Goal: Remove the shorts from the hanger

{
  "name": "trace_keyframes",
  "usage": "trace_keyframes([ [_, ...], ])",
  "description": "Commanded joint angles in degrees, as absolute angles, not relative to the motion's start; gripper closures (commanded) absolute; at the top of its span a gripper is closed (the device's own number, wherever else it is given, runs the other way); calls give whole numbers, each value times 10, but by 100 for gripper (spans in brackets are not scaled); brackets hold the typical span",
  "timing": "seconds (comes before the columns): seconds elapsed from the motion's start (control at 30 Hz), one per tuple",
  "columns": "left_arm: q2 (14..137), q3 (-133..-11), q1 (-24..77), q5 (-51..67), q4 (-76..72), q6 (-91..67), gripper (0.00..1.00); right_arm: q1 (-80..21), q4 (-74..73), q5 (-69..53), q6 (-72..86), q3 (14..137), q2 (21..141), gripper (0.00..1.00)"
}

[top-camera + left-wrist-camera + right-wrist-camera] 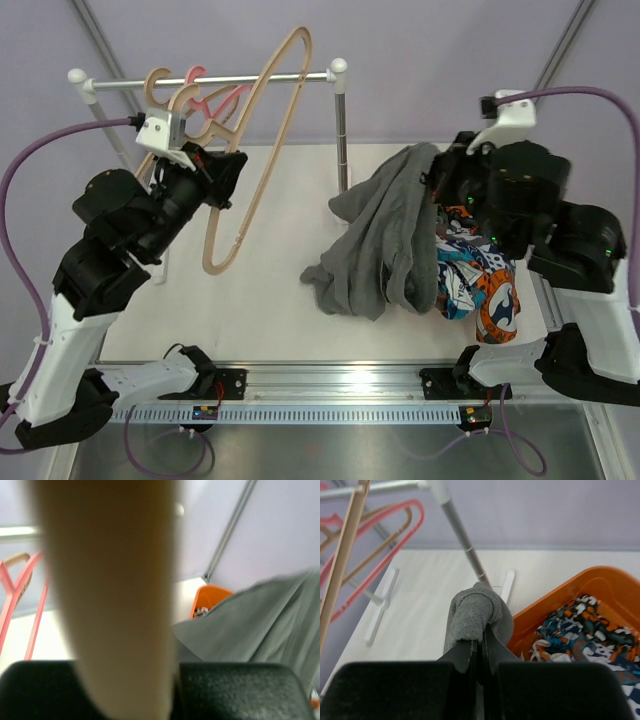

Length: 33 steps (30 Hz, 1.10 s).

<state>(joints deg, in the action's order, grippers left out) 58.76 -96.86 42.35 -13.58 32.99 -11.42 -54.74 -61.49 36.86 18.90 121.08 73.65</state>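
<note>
Your right fingers clamped on the dark grey shorts, their cloth hanging above the worktop, patterned shorts in the orange bin, your left fingers closed on the wooden hanger.

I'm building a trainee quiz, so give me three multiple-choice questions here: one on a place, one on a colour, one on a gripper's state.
1. Where are the patterned shorts? A) in the orange bin B) on the rail C) on the floor
2. What colour is the cloth in the right gripper? A) pink B) grey C) white
3. The left gripper is: A) open B) shut on the wooden hanger C) shut on a pink hanger
Answers: A, its walls surround them; B, grey cloth is pinched; B, the hanger fills the gap.
</note>
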Motion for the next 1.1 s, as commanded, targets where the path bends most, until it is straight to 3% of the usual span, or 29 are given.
trace_keyframes([
  [0.0, 541, -966, 425, -88, 354, -96, 100, -543, -598, 486, 148, 1261, 717, 100],
  [0.17, 537, -969, 425, -77, 438, -116, 100, -540, -486, 598, 38, 1288, 684, 100],
  [0.27, 534, -950, 425, -78, 464, -126, 100, -540, -331, 690, -133, 1264, 679, 100],
  [0.33, 544, -935, 425, -79, 481, -133, 100, -538, -128, 733, -258, 1228, 681, 100],
  [0.4, 554, -921, 425, -78, 501, -144, 100, -526, -64, 736, -343, 1214, 692, 100],
  [0.6, 548, -832, 425, -98, 497, -172, 100, -368, -308, 642, -173, 1335, 777, 100],
  [0.83, 549, -817, 425, -113, 503, -172, 100, -225, -500, 497, -25, 1458, 920, 100],
  [0.97, 576, -827, 425, -127, 511, -171, 100, -131, -559, 364, 133, 1362, 929, 100],
  [1.07, 603, -846, 425, -138, 516, -166, 100, -117, -489, 315, 187, 1174, 870, 100],
])
